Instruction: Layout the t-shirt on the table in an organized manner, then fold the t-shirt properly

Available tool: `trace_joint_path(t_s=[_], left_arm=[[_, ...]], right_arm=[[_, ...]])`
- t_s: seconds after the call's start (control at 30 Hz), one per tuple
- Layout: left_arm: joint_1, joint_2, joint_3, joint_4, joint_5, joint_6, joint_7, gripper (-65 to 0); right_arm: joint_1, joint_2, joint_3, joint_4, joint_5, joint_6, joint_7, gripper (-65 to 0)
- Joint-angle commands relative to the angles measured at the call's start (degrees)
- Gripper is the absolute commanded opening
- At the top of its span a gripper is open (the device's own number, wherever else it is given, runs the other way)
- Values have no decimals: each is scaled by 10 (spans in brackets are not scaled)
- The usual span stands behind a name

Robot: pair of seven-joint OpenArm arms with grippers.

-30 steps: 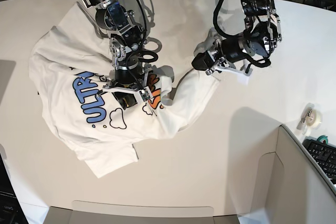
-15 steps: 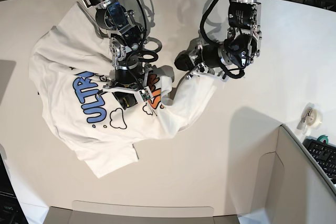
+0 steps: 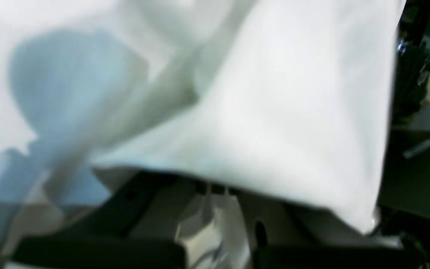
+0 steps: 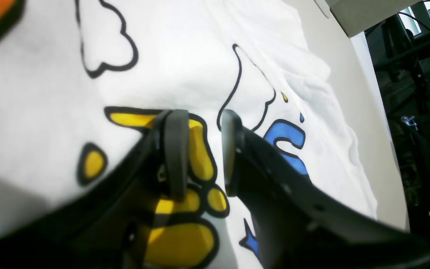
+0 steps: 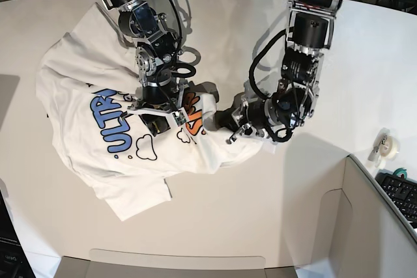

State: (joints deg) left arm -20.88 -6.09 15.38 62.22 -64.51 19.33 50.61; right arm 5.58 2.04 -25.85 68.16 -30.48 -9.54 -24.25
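Table (image 5: 313, 213): large, white, curved far edge; carries everything below.

T-shirt (image 5: 85, 89): white, lies rumpled on the table's left half in the base view, print side up. One edge is drawn out toward the table's middle, where the left arm meets it.

Left gripper (image 5: 229, 120): low at that drawn-out edge, jaws closed on a fold of the t-shirt. Its wrist view shows white cloth (image 3: 274, 112) draped right over the gripper body, blurred.

Right gripper (image 4: 200, 149): over the middle of the print, tips down at the cloth, jaws partly apart with yellow print visible in the gap. No fabric pinched between them.

Writing: blue bubble letters "ULTR" (image 5: 111, 122) legible in base view; the rest is covered by the right arm. Orange and yellow shapes, outlined clouds (image 4: 106, 41) alongside.

Tape roll (image 5: 389, 144), keyboard corner (image 5: 401, 193): right edge, well apart from the t-shirt.
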Motion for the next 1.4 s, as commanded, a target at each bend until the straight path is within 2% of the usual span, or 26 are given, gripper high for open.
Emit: trace_joint_path(t_s=[0.0, 0.13, 0.43, 0.63, 0.83, 0.9, 1.0, 1.1, 1.23, 1.37], left_arm=[[-24, -3, 9, -8, 26, 16, -16, -637], [-73, 2, 37, -16, 24, 16, -32, -637], [-142, 73, 40, -16, 24, 15, -29, -637], [-155, 118, 42, -16, 25, -5, -26, -637], [-150, 147, 136, -11, 20, -5, -26, -637], [-150, 146, 162, 17, 20, -6, -26, -637], [-149, 140, 165, 75, 20, -6, -20, -637], [-149, 108, 160, 141, 20, -2, -11, -637], [-128, 85, 99, 217, 20, -1, -8, -632], [-126, 46, 61, 231, -6, -1, -9, -584]], right_arm=[[-26, -2, -8, -27, 20, 69, -66, -491], [-27, -2, -9, -28, 20, 69, -66, -491], [-27, -2, -8, -28, 20, 69, -66, -491], [-29, -2, -8, -28, 20, 69, -66, -491], [-33, -2, -7, -28, 20, 69, -65, -491], [-34, -2, -6, -23, 20, 68, -65, -491], [-34, -1, -6, -9, 20, 65, -66, -490], [-37, 7, -5, 27, 18, 65, -67, -490], [-50, 12, 11, 82, 16, 65, -67, -487], [-72, 10, 47, 164, 16, 65, -67, -486]])
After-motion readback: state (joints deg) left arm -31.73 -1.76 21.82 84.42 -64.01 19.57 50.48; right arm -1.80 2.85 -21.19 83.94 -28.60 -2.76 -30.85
